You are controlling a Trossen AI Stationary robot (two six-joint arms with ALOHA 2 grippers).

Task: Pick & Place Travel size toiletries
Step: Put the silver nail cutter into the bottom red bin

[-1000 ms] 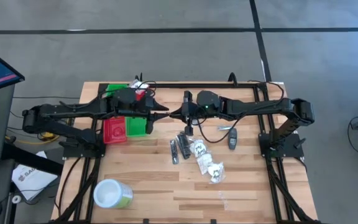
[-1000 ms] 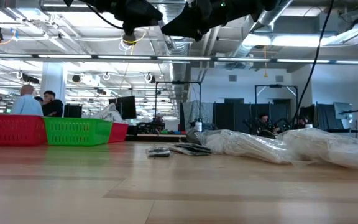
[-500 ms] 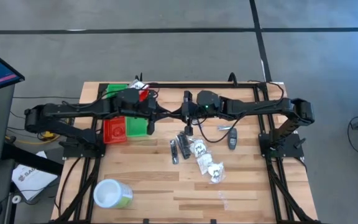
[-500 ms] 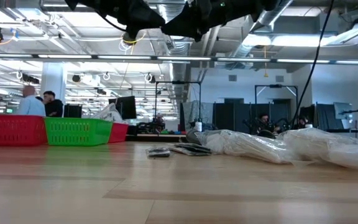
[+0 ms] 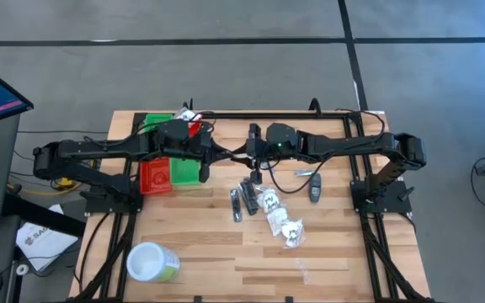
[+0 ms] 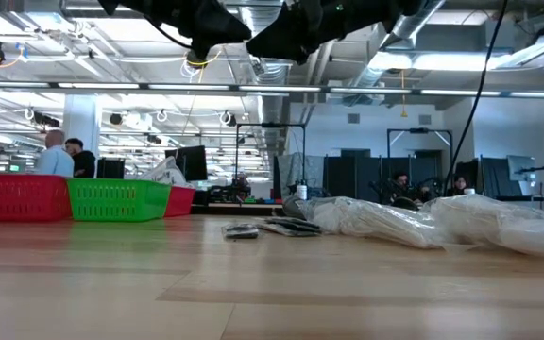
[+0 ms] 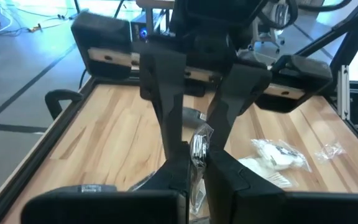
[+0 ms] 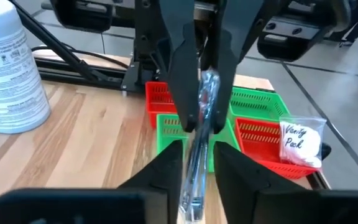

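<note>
A slim silvery toiletry in clear crinkly wrap [image 8: 205, 93] hangs in the air between my two grippers, above the table's far middle. My left gripper [image 5: 221, 152] reaches in from the left and my right gripper [image 5: 241, 153] from the right, tips almost meeting, the left shut on this wrapped item and the right opening around it. The other toiletries lie on the table nearer: dark slim tubes [image 5: 244, 199], white wrapped packets [image 5: 280, 220] and dark mini bottles [image 5: 315, 190]. One white packet [image 8: 302, 143] rests in a red bin. My left gripper pinches the wrapped item between its two fingers [image 7: 178, 163] at the end nearest it [image 7: 197, 148], coming level from the table's left. The item is lifted clear of the table. My right gripper is opening its fingers around the same item, coming level from the table's right. The item's length [image 8: 194, 165] runs back between these fingers, along them. Its free end [image 8: 209, 84] sticks out into the left gripper's fingers.
Small red [image 5: 153, 176] and green [image 5: 185, 172] bins stand under the left arm, with more bins behind them at the far edge [image 5: 154, 120]. A white-lidded green tub [image 5: 151, 262] stands at the near left. Bare wood lies near the front edge [image 5: 251, 269].
My left gripper has moved a little toward the table's right, closing in on the right gripper and the wrapped item there. The right arm and the toiletries on the table have kept still.
</note>
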